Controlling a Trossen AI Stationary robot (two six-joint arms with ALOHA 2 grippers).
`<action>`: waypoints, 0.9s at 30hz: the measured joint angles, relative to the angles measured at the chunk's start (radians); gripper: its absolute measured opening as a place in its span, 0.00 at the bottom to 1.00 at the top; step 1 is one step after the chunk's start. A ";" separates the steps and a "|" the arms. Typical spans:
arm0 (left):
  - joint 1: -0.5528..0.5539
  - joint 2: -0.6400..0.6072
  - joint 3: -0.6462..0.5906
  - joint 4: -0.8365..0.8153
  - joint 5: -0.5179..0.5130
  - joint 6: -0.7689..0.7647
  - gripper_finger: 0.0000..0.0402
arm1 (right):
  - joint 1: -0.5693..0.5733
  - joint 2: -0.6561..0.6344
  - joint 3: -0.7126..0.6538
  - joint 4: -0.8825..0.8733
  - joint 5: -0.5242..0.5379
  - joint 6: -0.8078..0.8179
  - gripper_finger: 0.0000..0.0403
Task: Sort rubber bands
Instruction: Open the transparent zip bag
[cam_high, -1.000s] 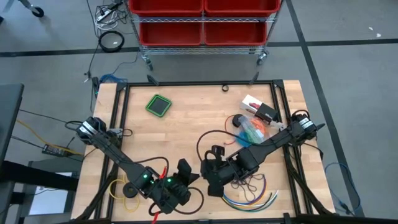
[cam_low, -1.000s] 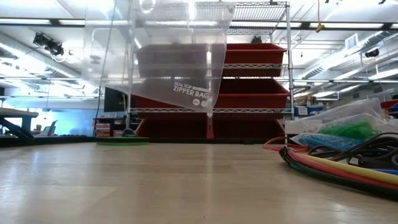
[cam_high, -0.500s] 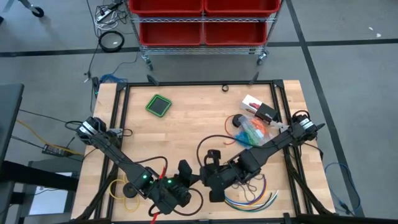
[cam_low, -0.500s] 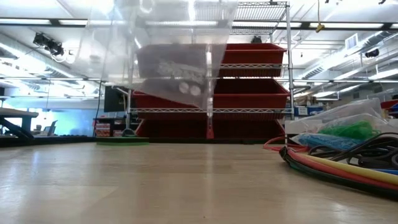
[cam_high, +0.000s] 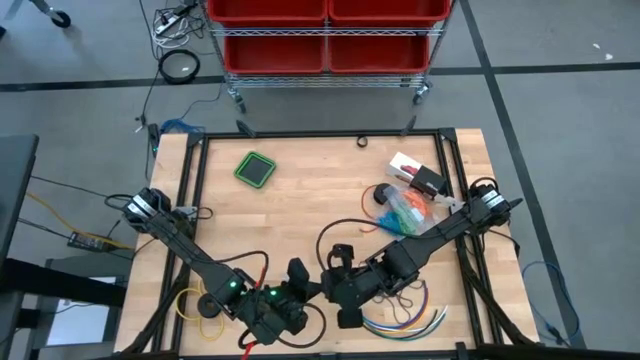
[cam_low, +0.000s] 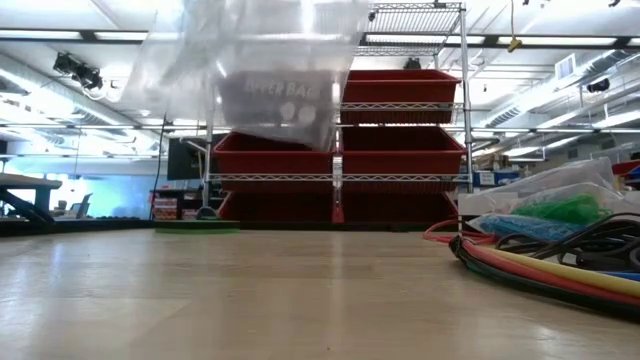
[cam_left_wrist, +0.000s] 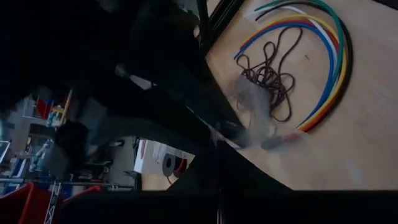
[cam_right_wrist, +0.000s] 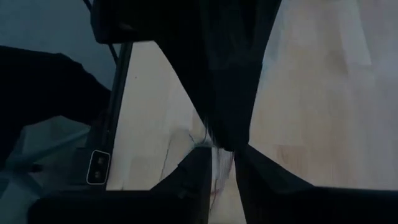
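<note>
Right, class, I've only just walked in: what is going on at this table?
Two robot arms meet at the table's near edge, holding a clear zipper bag up in the air between them. The left tool is shut on the bag; the right tool is right beside it at the bag. A dark purple bunch of rubber bands lies on the wood inside the curved coloured cables, with blue and green bunches bagged further back.

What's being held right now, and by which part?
The zipper bag hangs above the table, held by its upper part, where left gripper and right gripper meet; the left one grips it.
</note>
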 joint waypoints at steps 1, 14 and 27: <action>0.000 0.000 0.000 0.007 0.000 0.002 0.00 | 0.000 0.000 -0.009 0.007 -0.007 0.005 0.15; 0.001 -0.001 0.000 -0.028 0.037 -0.031 0.03 | 0.001 0.001 -0.048 0.030 0.050 0.035 0.00; -0.002 -0.001 0.000 -0.070 0.064 -0.058 0.30 | -0.009 0.001 -0.048 0.034 -0.025 0.127 0.00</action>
